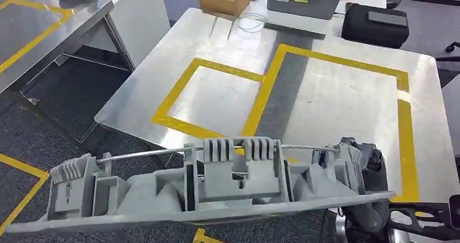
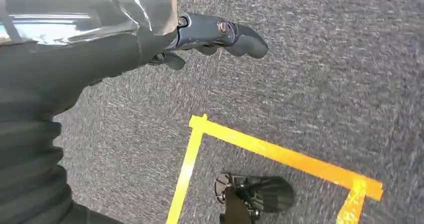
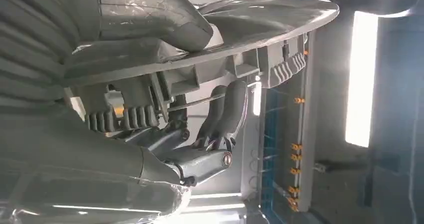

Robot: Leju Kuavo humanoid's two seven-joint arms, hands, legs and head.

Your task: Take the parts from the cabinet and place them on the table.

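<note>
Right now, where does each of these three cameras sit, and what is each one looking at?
Head view: high on the robot's body, looking forward and down at the steel table with yellow tape; the right hand holds a long grey part.
Left wrist view: behind the left hand, looking down at grey carpet and yellow floor tape.
Right wrist view: behind the right hand, close on its fingers gripping the part.
Shared: the head and right wrist views both show the part and right hand.

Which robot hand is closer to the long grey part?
Right. The right hand grips the long grey part at its end, fingers wrapped around it. The left hand hangs over the carpet floor, holding nothing.
</note>
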